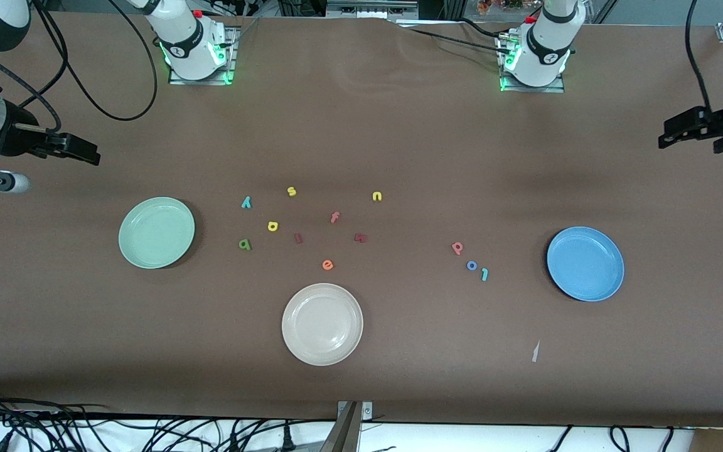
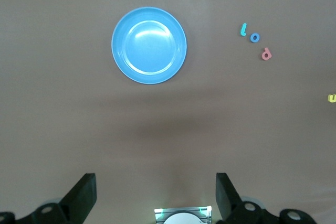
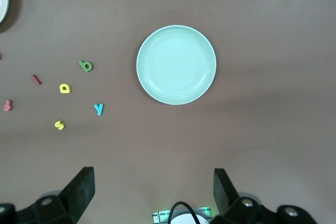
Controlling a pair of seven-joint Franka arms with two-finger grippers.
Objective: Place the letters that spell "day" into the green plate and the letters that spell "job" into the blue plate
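Plainly no letter in a plate yet. Round pale mint-green plate [image 1: 156, 232] bare at mid-height of the front view, toward the right arm's end of the brown bench [image 1: 399, 125]; round bright blue plate [image 1: 585, 263] bare toward the left arm's end.

Right pincer [image 1: 79, 150] released, jaws wide, high over the bench's end; left pincer [image 1: 666, 135] likewise.

Probably best to begin with the tiny dark green rounded foam letter [image 1: 245, 244], closest to the green plate, then the yellow rounded foam letter [image 1: 272, 226] and the teal foam "y" [image 1: 246, 201]. Descend straight, straddle, clamp low. Steer clear of the yellow foam "s" [image 1: 291, 191].

For blue: salmon-pink foam "b" [image 1: 457, 248] first, then the blue foam ring "o" [image 1: 472, 265] and teal hooked foam "j" [image 1: 484, 274], crowded close together.
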